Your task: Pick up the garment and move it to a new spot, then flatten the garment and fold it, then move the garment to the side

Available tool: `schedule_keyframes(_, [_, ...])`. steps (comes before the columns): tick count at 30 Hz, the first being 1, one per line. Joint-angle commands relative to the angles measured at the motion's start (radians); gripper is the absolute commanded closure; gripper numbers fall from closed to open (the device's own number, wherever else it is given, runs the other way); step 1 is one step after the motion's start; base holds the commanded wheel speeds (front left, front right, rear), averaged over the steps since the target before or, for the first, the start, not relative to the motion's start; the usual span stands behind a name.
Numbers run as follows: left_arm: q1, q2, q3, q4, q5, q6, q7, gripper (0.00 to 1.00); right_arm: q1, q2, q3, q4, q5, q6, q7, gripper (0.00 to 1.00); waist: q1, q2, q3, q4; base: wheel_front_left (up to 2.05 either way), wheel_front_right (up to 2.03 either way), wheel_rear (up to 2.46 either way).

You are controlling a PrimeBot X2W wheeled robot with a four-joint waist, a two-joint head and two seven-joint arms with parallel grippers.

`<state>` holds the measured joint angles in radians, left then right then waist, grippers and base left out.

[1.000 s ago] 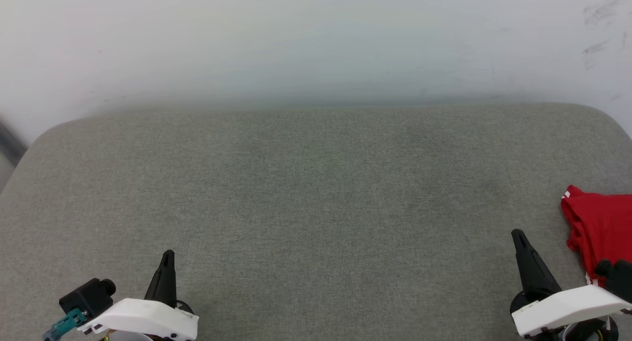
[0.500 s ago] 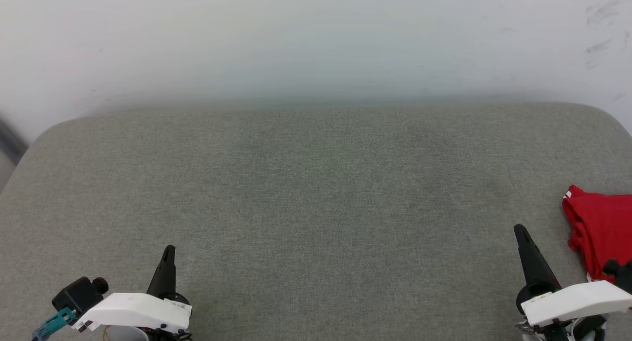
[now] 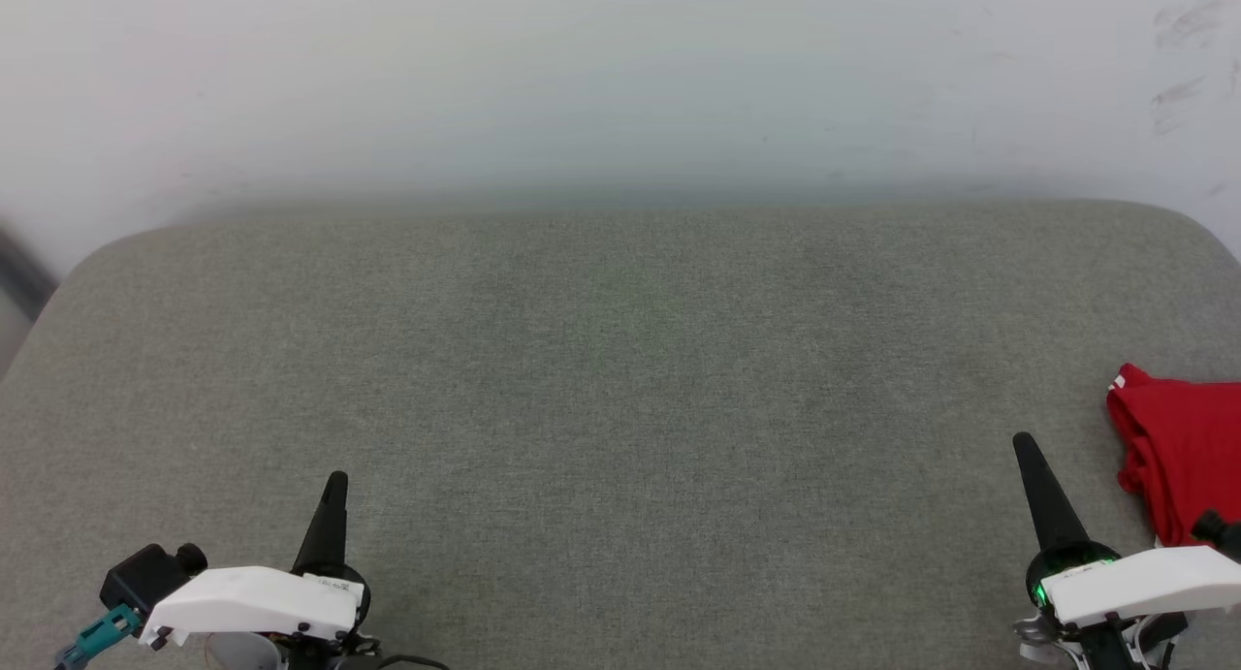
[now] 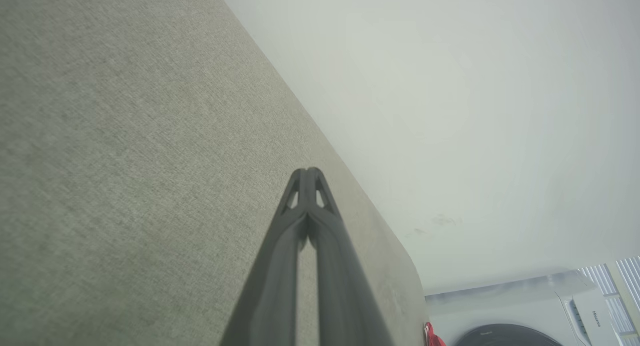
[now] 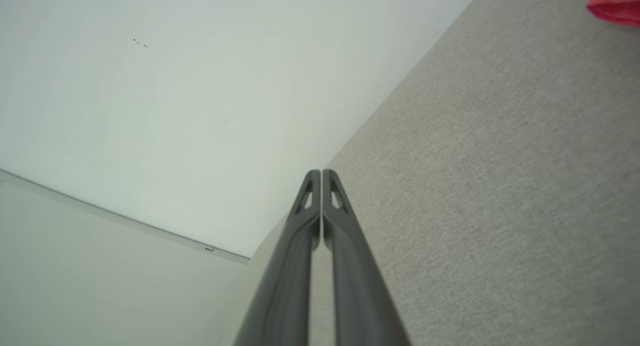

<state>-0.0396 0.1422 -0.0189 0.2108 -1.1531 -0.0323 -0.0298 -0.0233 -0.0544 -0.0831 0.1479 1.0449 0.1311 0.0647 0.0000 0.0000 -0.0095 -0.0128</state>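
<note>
The garment (image 3: 1183, 447), bright red with a bit of white trim, lies folded at the far right edge of the grey padded surface (image 3: 620, 379), partly cut off by the head view's edge. A corner of the garment (image 5: 617, 4) shows at the top right of the right wrist view, and a red sliver of the garment (image 4: 433, 337) at the bottom of the left wrist view. My right gripper (image 3: 1024, 444) is shut and empty, hovering just left of the garment. My left gripper (image 3: 336, 480) is shut and empty at the lower left, far from it.
A pale wall (image 3: 620, 79) rises behind the surface's far edge. A white appliance with a dark round door (image 4: 525, 311) stands beyond the surface's right end. The surface has rounded far corners.
Both arms have turned a little, fingertips now slightly farther up in the head view. The garment has not moved.
</note>
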Motion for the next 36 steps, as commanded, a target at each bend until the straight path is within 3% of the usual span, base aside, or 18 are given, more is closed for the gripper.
schedule_keyframes(1, [-0.024, -0.003, 0.013, -0.006, -0.024, -0.008, 0.007, 1.00, -0.027, 0.002, -0.003, -0.002, 0.031, 0.000, 0.004, 1.00, 0.0000, 0.0000, 0.000, 0.000, 0.00, 0.00, 0.00])
schedule_keyframes(36, [-0.057, -0.056, 0.085, 0.019, -0.288, -0.066, 0.089, 1.00, -0.067, 0.004, -0.021, 0.059, 0.354, 0.000, 0.032, 1.00, 0.0000, 0.0000, 0.007, 0.007, 0.00, 0.00, 0.00])
